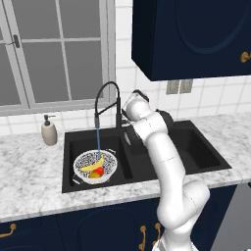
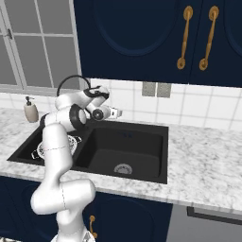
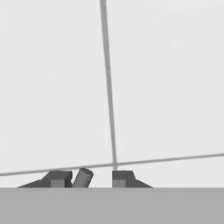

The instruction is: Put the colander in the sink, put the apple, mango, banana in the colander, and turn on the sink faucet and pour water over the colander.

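Water is running: a thin blue stream falls from the sink faucet (image 1: 108, 100) straight into the colander (image 1: 95, 166), which sits in the left basin of the sink (image 1: 201, 152). Inside it the banana (image 1: 93, 165) lies across the top, with the apple (image 1: 97, 171) showing red just under it; an orange patch beside that may be the mango, though it is too small to be sure.

The arm reaches to the far side of the sink, its hand (image 3: 91, 178) up by the faucet's base and facing the tiled wall (image 3: 166, 87). The fingers (image 3: 59, 178) are partly open, with a small grey cylinder (image 3: 83, 177) between them. That looks like the faucet's side lever, but I cannot tell for certain whether it is truly gripped or merely beside a fingertip.

The task looks close to finished. The risk now is in leaving: if the hand pulls away while pinching the lever, it could drag it back and cut the water, or swing the spout so the stream misses the colander. A wide elbow sweep could also clip the soap bottle (image 1: 49, 131) on the surface at the left.
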{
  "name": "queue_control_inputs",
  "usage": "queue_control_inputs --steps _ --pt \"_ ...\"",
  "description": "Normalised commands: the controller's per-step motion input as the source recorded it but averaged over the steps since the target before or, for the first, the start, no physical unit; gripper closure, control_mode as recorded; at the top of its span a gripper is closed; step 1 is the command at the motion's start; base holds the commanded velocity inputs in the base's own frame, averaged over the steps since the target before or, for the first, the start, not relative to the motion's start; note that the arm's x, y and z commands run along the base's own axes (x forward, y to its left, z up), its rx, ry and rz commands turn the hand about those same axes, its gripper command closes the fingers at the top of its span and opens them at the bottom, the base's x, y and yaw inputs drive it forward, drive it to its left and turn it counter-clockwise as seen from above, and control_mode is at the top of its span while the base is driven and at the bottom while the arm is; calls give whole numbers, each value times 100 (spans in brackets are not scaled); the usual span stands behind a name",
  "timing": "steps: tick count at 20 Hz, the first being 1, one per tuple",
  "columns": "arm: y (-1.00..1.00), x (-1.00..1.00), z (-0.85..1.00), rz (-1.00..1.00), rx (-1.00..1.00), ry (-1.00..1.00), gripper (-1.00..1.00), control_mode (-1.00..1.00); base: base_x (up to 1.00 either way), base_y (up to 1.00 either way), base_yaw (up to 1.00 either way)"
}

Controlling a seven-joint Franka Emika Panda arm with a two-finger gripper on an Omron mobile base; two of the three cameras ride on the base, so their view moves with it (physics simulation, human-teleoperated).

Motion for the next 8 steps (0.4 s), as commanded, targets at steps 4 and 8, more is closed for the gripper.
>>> queue_control_inputs --steps 4,8 --pt "0 0 0 0 0 0 100 -100 0 0 0" --pt "0 0 0 0 0 0 100 -100 0 0 0"
